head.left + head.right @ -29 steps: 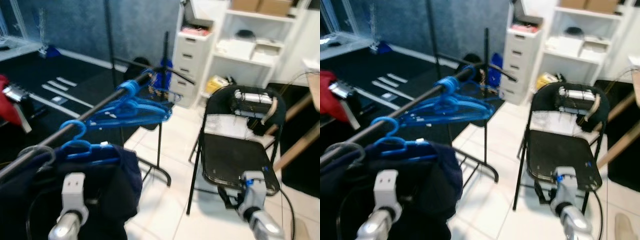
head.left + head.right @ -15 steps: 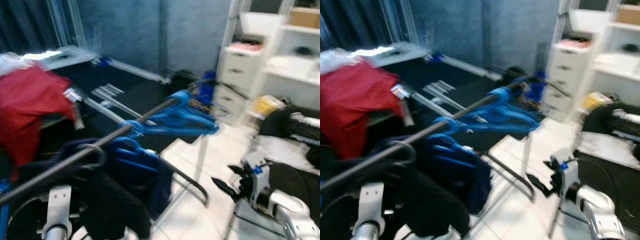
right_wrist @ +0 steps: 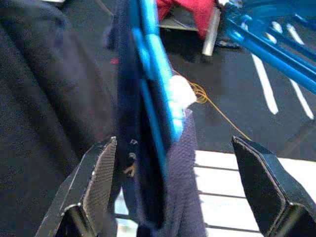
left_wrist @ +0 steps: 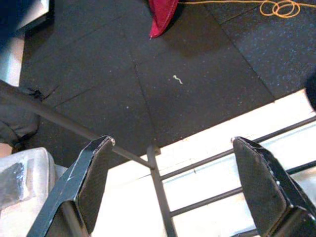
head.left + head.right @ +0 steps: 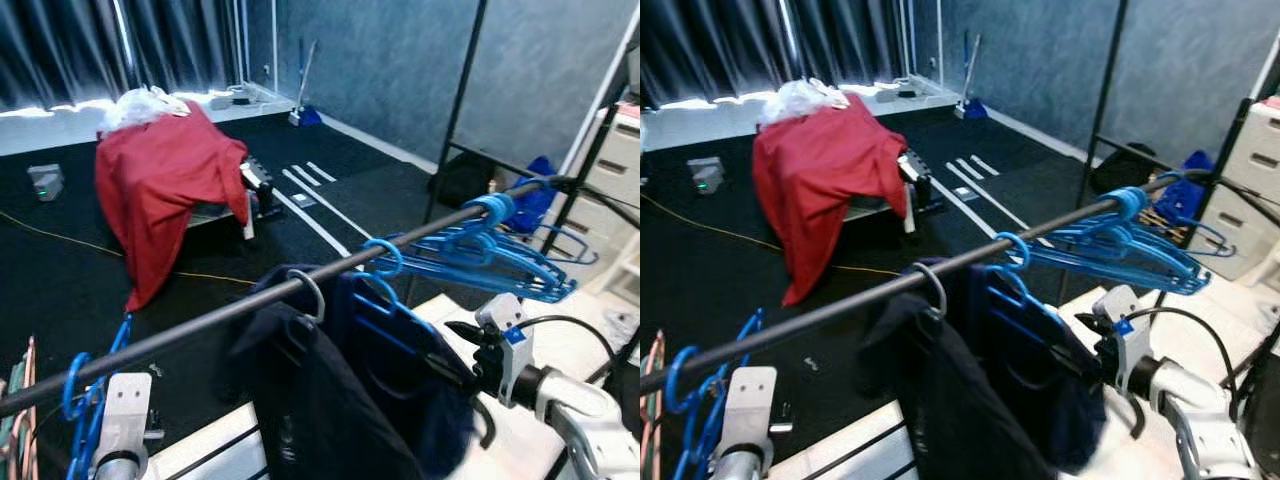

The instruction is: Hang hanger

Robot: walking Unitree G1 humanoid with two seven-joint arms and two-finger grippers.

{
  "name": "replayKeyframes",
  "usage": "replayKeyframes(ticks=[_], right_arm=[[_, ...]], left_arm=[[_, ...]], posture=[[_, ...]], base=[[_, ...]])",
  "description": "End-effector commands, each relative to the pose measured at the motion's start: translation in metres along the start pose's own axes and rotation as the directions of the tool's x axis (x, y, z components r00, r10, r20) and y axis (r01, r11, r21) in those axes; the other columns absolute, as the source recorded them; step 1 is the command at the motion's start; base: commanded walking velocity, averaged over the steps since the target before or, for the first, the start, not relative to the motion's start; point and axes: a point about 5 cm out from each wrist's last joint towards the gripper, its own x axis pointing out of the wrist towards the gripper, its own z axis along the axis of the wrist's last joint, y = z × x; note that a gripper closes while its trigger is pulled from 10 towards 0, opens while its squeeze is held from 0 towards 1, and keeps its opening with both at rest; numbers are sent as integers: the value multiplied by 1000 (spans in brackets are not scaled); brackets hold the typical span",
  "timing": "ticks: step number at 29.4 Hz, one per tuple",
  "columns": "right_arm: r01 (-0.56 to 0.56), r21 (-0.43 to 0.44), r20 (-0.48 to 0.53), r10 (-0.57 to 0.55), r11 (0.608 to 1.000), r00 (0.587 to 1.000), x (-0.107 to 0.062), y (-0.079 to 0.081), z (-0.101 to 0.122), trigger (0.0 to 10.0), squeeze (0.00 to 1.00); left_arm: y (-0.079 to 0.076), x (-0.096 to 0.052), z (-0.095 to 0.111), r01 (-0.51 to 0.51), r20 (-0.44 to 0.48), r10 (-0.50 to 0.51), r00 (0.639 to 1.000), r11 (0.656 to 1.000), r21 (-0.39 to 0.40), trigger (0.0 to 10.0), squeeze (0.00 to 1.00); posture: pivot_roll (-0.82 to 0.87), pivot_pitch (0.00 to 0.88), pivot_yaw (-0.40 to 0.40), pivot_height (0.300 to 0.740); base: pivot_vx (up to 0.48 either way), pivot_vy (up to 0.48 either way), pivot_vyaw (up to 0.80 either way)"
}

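A dark clothes rail [image 5: 230, 312] slopes up from lower left to upper right. A bunch of bare blue hangers [image 5: 495, 255] hangs near its far end. Closer in, a blue hanger [image 5: 385, 300] carries a navy garment [image 3: 143, 148], beside a metal-hooked hanger [image 5: 308, 292] with a dark garment. My right gripper [image 5: 463, 348] is open at the navy garment's right side; in the right wrist view the blue hanger [image 3: 155, 89] lies between the spread fingers [image 3: 98, 182]. My left gripper [image 4: 173, 168] is open and low, over the rack's base bars [image 4: 158, 197].
A red cloth [image 5: 170, 170] drapes something on the black floor behind the rail. More blue hangers [image 5: 85, 390] hang at the rail's near left end. A yellow cable [image 4: 276, 7] lies on the floor. White drawers [image 5: 622, 140] stand at far right, and white tiles [image 4: 217, 168] lie under the rack.
The camera has swung left, from the chair and shelves to the black floor and red cloth. My right arm has lifted from low down up to the navy garment's hanger.
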Motion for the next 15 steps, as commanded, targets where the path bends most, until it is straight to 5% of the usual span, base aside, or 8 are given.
replayKeyframes(ticks=[1,7,14,15], right_arm=[[36,-1,-4,-36,999,999,0,-5,2,10000,0],[220,-70,-13,-222,973,975,8,-18,1,10000,0],[218,-30,-25,-219,975,975,21,-12,-7,10000,0],[200,-28,-35,-201,979,979,26,-9,-9,3843,0]], left_arm=[[-4,-1,-1,34,-5,-34,999,999,28,10000,0],[-10,-1,0,83,2,-84,996,995,46,10000,0],[-8,-1,-1,85,-5,-85,996,995,46,10000,0],[-7,-1,-1,85,-7,-84,996,995,47,10000,0]], posture=[[-75,0,-48,740],[-74,15,-44,740],[-52,29,-42,740],[-45,33,-42,740]], base=[[0,0,0],[0,0,0],[0,0,0],[0,0,0]])
